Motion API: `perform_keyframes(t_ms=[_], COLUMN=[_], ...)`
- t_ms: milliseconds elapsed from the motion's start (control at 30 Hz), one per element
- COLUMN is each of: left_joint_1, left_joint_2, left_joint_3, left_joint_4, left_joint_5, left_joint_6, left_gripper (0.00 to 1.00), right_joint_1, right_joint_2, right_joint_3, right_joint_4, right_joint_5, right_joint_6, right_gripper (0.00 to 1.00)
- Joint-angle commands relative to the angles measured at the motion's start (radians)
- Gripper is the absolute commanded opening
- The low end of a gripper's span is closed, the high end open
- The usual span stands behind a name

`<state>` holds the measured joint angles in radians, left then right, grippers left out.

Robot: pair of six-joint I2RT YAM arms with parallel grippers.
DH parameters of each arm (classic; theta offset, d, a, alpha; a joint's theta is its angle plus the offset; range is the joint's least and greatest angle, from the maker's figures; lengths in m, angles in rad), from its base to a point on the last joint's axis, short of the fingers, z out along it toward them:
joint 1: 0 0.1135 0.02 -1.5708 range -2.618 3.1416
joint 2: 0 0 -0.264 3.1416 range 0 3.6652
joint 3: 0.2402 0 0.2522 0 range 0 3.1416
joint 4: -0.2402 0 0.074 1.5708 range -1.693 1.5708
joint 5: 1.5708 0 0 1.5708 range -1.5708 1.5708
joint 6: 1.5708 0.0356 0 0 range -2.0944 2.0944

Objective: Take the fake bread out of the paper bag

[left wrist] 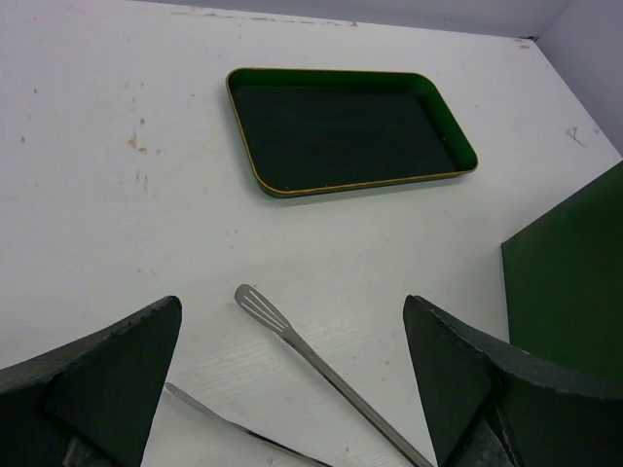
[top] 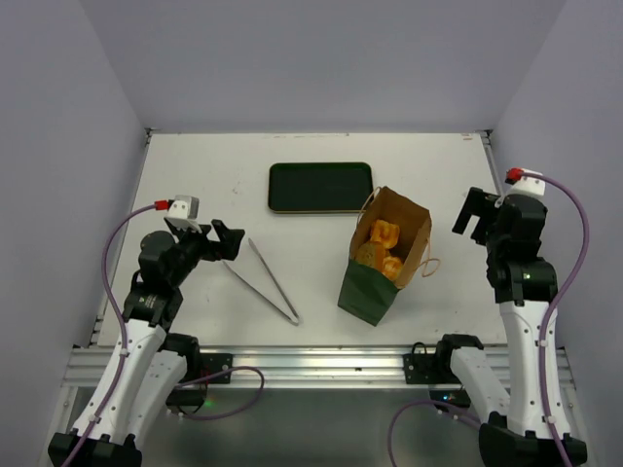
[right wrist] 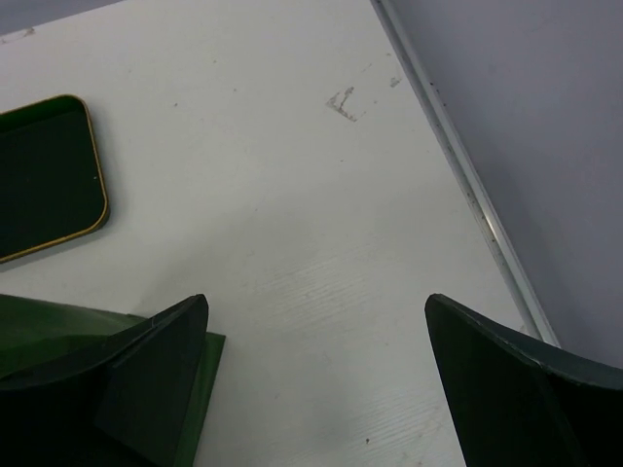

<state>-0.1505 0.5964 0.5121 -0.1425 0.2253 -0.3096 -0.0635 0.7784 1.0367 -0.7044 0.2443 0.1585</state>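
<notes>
The paper bag (top: 373,288), dark green outside and brown inside, stands upright right of the table's middle; a green side shows in the left wrist view (left wrist: 569,282) and a corner in the right wrist view (right wrist: 58,326). Orange-yellow fake bread (top: 382,248) fills its open top. My left gripper (top: 227,241) is open and empty, left of the bag, above the tips of the metal tongs (top: 274,280). My right gripper (top: 471,216) is open and empty, right of the bag, above bare table.
A flat dark green tray (top: 320,187) lies behind the bag, seen also in the left wrist view (left wrist: 343,128) and the right wrist view (right wrist: 44,175). The tongs (left wrist: 321,372) lie open on the table. The table's right edge rail (right wrist: 458,165) is close to my right gripper.
</notes>
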Motion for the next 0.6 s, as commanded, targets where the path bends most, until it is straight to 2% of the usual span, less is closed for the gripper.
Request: perform_keyframes(t_ms=[0,100,167,200,333,467,567], left_joint_1=[0.008,0.008,0.008,0.008,0.008,0.008,0.008], left_joint_2=[-0.004,-0.004,-0.003,-0.004,0.0,0.0,-0.001], left_joint_3=[0.0,0.0,0.0,0.0,0.0,0.0,0.0], left_joint_4=[0.041,0.041,0.041,0.041,0.041,0.041,0.041], left_joint_5=[0.023,0.023,0.023,0.023,0.023,0.023,0.019], left_joint_6=[0.024,0.024,0.024,0.023,0.024,0.024,0.023], left_gripper=[1.0,1.0,1.0,1.0,1.0,1.0,1.0], right_joint_1=[0.001,0.001,0.001,0.001,0.001,0.001,0.001], right_joint_2=[-0.01,-0.048,-0.077,-0.097,-0.096,-0.091,-0.091], right_joint_3=[0.06,0.074,0.077,0.089,0.152,0.2,0.203], right_joint_4=[-0.024,-0.038,-0.064,-0.075,-0.144,-0.187,-0.239], right_joint_5=[-0.081,-0.25,-0.45,-0.495,-0.586,-0.591,-0.672], right_joint_6=[-0.031,-0.167,-0.319,-0.342,-0.418,-0.456,-0.522], right_gripper=[0.99,0.99,0.99,0.99,0.99,0.99,0.99])
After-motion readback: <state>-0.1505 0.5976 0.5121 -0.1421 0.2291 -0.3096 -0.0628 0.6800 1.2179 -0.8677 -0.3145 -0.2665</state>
